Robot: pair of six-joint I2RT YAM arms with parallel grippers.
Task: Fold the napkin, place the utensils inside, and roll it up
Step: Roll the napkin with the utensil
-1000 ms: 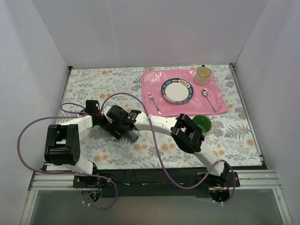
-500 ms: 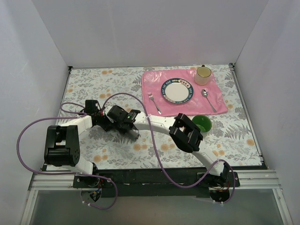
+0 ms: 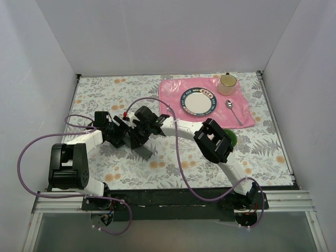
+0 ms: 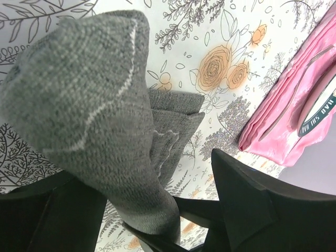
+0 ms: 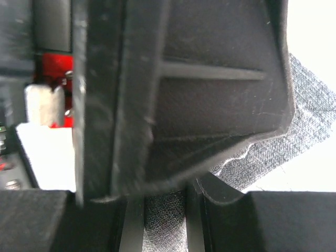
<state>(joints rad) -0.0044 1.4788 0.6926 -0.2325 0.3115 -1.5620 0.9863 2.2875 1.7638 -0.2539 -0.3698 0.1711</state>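
Two arms met over the left middle of the flowered table (image 3: 105, 92), their wrists nearly touching. The napkin (image 3: 146, 152) lay there between them, bunched and partly lifted, with a dark flap showing just below the grippers in the overhead view.

The left gripper (image 3: 123, 137) had its jaws spread wide. In its wrist view the napkin (image 4: 89, 105) rose as a thick grey fold towards the camera, running down between the fingers (image 4: 247, 199). It leaned towards one side and left a clear gap to the other finger, so nothing was pinched. A flatter folded part of the cloth rested on the table beyond.

The right gripper (image 3: 137, 137) appeared clamped on the cloth. In its wrist view a strip of napkin (image 5: 163, 226) filled the narrow slot between the two fingers, and more of it spread out at the right edge. A large black part filled most of that view, too close to make out.

The pink placemat (image 3: 173, 94) sat well apart at the far right, carrying a plate (image 3: 199, 101), a spoon (image 3: 232, 111) and a mug (image 3: 227, 84). A green bowl (image 3: 230, 137) stood just in front of it, half hidden by the right arm. The left wrist view showed a slim metal utensil (image 4: 304, 79) on the mat
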